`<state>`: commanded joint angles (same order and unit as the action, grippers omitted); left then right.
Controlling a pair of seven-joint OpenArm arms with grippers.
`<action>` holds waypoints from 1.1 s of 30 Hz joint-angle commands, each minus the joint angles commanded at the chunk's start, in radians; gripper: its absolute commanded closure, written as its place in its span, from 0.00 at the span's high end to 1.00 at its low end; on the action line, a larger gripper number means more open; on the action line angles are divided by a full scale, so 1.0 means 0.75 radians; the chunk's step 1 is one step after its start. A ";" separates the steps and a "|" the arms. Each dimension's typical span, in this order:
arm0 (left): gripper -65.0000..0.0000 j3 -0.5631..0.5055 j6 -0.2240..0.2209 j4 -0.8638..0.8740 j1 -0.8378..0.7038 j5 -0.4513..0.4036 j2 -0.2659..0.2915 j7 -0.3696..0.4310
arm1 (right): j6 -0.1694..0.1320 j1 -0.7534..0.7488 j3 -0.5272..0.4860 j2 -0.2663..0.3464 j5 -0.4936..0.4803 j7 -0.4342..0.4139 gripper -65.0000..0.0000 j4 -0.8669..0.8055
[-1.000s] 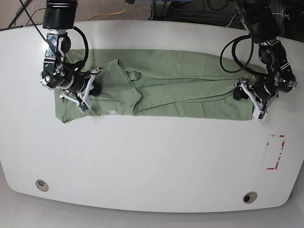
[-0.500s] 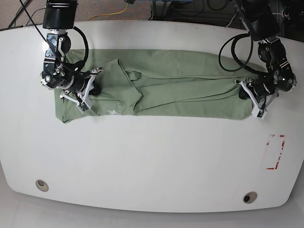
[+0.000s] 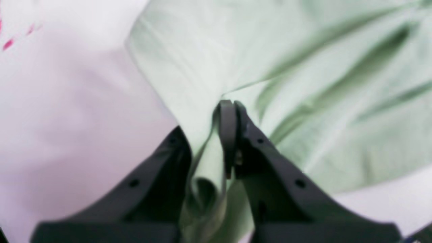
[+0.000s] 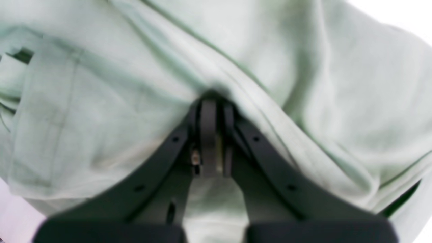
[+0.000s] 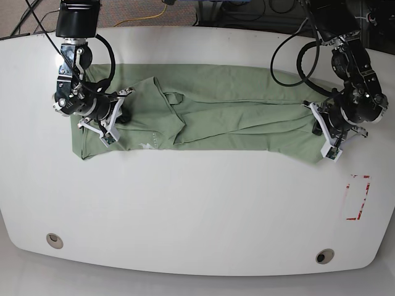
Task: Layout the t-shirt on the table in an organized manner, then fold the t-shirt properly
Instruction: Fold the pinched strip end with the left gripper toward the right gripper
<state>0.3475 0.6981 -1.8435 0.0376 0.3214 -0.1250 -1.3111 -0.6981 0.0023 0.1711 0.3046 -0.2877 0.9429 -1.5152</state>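
Base view: my two arms sit at opposite ends of a long strip of cloth on a white table.
Table (image 5: 197,209): glossy white, rounded corners, two round holes near the front edge, a red tape rectangle (image 5: 357,197) at the front on my left side.
Room: cables and dark gear lie beyond the far edge; the rest is out of sight.
T-shirt (image 5: 234,117): pale green, stretched lengthwise across the far half of the table, wrinkled, with a sleeve folded over near my right arm.
Change in the t-shirt: compared with a second ago, the end at my left arm is pulled inward and lifted, so its front corner now slants instead of lying square.
Left gripper (image 5: 325,132): clamped on the t-shirt's end; the left wrist view shows cloth pinched between my nearly closed jaws (image 3: 222,135). It has moved slightly inward since the earlier frames.
Right gripper (image 5: 110,120): jaws pressed together on a fold of the t-shirt, seen in the right wrist view (image 4: 211,135); its place matches the earlier frames.
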 joint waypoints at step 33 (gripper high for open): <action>0.01 -0.348 0.000 0.151 0.063 0.000 0.376 0.131 | 0.000 -0.008 0.000 -0.002 -0.006 0.000 0.04 -0.002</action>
<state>0.0867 0.6981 -1.7300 0.0852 0.3214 0.1571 -1.2129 -0.6981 -0.0038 0.1711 0.3030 -0.2923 0.9429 -1.5167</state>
